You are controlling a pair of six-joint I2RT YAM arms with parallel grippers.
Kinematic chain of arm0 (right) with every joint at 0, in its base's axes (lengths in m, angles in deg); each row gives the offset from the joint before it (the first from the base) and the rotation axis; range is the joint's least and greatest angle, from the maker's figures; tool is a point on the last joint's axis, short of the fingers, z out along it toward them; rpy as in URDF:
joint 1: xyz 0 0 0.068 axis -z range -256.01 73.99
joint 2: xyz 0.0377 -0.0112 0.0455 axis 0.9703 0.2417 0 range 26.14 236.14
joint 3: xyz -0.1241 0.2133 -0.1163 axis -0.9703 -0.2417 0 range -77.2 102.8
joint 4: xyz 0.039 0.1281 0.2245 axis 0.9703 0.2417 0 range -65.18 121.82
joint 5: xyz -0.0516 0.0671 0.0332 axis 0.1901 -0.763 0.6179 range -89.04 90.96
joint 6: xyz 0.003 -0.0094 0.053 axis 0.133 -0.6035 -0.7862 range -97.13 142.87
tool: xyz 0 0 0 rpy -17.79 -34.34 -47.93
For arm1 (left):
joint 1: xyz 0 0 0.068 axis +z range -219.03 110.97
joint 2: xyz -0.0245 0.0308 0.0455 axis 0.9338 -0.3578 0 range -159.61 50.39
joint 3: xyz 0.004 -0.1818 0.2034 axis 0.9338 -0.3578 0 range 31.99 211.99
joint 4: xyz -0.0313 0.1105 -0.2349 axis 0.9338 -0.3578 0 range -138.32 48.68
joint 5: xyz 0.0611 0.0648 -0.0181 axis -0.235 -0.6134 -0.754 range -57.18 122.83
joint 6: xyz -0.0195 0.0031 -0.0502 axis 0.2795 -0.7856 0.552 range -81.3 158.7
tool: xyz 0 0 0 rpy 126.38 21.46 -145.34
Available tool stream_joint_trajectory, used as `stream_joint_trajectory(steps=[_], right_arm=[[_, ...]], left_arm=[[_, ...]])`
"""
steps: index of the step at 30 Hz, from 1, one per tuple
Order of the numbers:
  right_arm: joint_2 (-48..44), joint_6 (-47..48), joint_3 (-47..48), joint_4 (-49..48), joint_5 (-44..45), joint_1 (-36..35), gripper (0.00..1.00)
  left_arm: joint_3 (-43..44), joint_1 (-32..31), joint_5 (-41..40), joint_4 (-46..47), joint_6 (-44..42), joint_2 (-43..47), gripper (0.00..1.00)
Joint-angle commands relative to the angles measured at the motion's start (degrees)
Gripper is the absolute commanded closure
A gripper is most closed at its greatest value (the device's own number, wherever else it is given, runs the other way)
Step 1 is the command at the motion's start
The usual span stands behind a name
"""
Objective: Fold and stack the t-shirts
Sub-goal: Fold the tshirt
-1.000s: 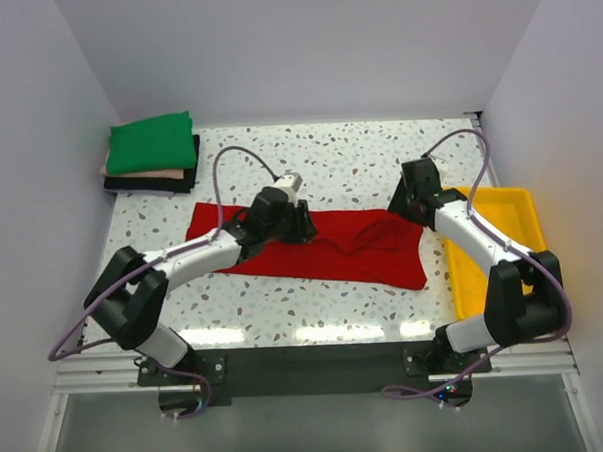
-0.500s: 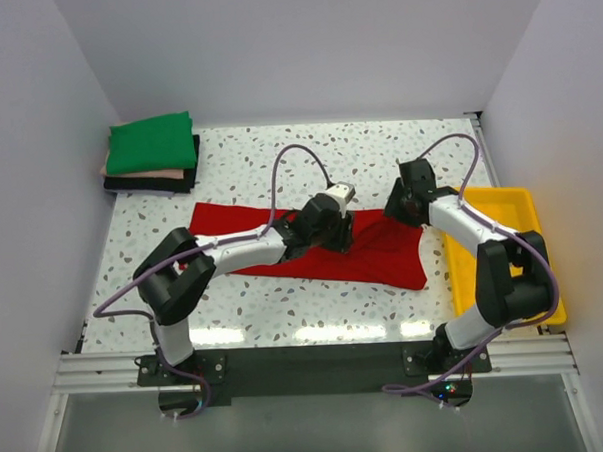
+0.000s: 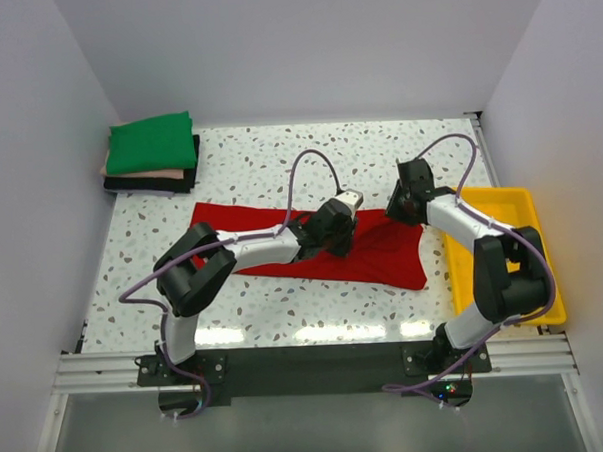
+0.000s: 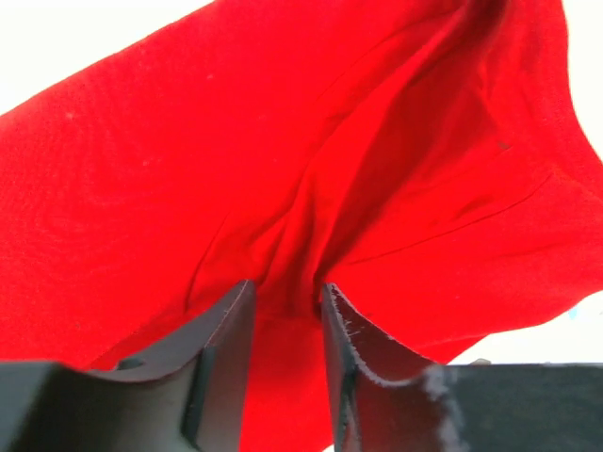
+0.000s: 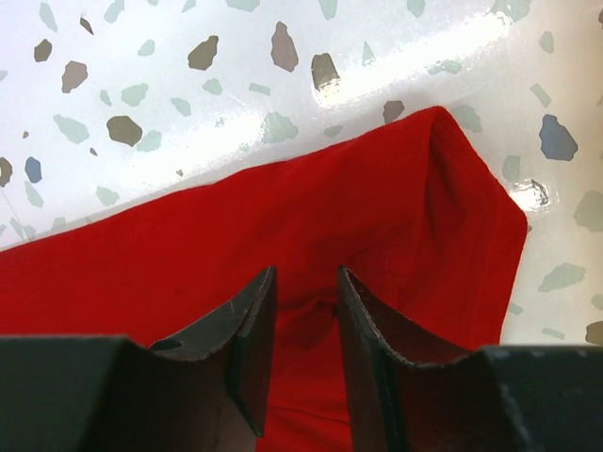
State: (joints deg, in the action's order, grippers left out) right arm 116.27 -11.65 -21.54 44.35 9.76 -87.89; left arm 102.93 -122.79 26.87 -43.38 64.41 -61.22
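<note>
The red t-shirt [image 3: 243, 221] lies spread across the middle of the table, wrinkled toward its right half. My left gripper [image 3: 342, 239] is down on the shirt's middle; in the left wrist view its jaws [image 4: 287, 292] are narrowed onto a raised fold of the red cloth [image 4: 188, 141], whose creases run into the fingertips. My right gripper [image 3: 396, 214] is at the shirt's far right corner. There its jaws [image 5: 306, 278] are closing over a small pucker of the red cloth [image 5: 188, 245] just inside the hem. Folded green [image 3: 151, 142], pale pink [image 3: 144, 176] and black [image 3: 152, 184] t-shirts are stacked at the far left.
A yellow plastic tray [image 3: 512, 222] stands along the right edge, under the right arm's forearm. The speckled table [image 3: 378, 153] is bare behind the red shirt. White walls close in on the left, back and right.
My left arm has swept right along the red shirt to its middle. Both grippers' jaws have narrowed onto the cloth. The right gripper has barely shifted.
</note>
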Motion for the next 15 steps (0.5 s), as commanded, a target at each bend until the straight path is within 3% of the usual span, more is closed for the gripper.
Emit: stream_joint_trajectory(steps=[1, 8, 12, 15], right_arm=[[0.4, -0.4, -0.6, -2.5, -1.0, 0.1, 0.68], [-3.2, -0.2, -2.9, -2.2, -1.3, 0.0, 0.87], [-6.6, -0.3, -4.9, -1.9, -1.3, 0.1, 0.92], [-10.0, -0.8, -7.0, -1.5, -2.2, 0.1, 0.94]], left_arm=[[2.2, -0.3, -1.4, 0.4, -1.2, 0.0, 0.66], [1.5, -0.3, -1.7, 0.0, -0.9, 1.3, 0.92], [0.6, -0.3, -2.7, -0.6, -0.8, 3.2, 1.00], [0.0, -0.3, -3.4, -1.3, -0.7, 4.8, 1.00]])
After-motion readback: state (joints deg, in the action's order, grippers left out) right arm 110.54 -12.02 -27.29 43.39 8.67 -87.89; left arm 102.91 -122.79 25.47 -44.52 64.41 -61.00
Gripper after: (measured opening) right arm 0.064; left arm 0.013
